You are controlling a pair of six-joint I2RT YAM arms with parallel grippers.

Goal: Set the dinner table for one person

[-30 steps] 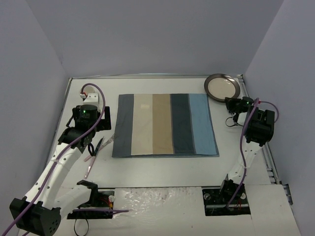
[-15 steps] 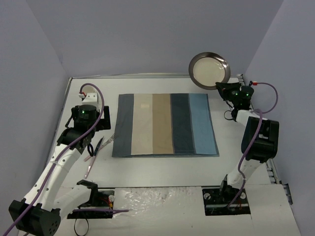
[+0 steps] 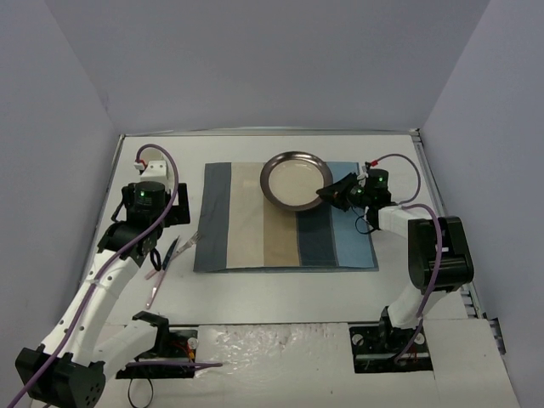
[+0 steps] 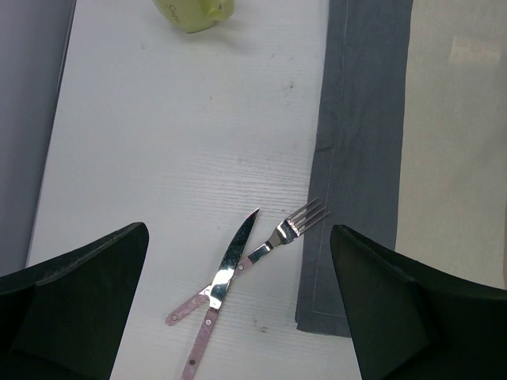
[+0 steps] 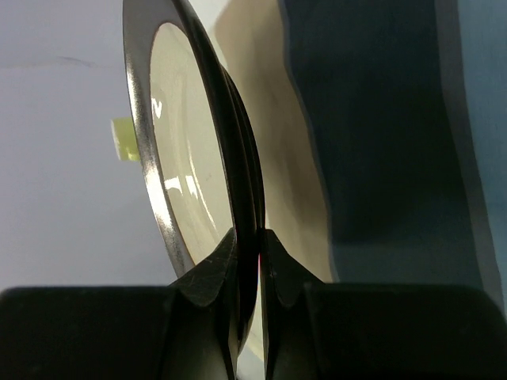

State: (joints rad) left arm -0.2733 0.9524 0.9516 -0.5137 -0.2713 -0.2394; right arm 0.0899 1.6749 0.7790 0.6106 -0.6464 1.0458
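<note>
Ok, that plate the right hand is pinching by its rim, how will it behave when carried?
Likely stiff: the plate holds its shape with the right hand clamped on one edge only. The glossy metallic rim looks slick, so it might pivot or slip in that narrow pinch.

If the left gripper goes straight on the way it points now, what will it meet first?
Probably the knife, crossed with the fork on the dinner table; depth is unclear.

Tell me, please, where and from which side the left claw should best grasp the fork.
Probably its neck just behind the tines, from straight above, closing across the shaft: the fork lies flat on the dinner table, and the knife crosses its pink handle further back.
</note>
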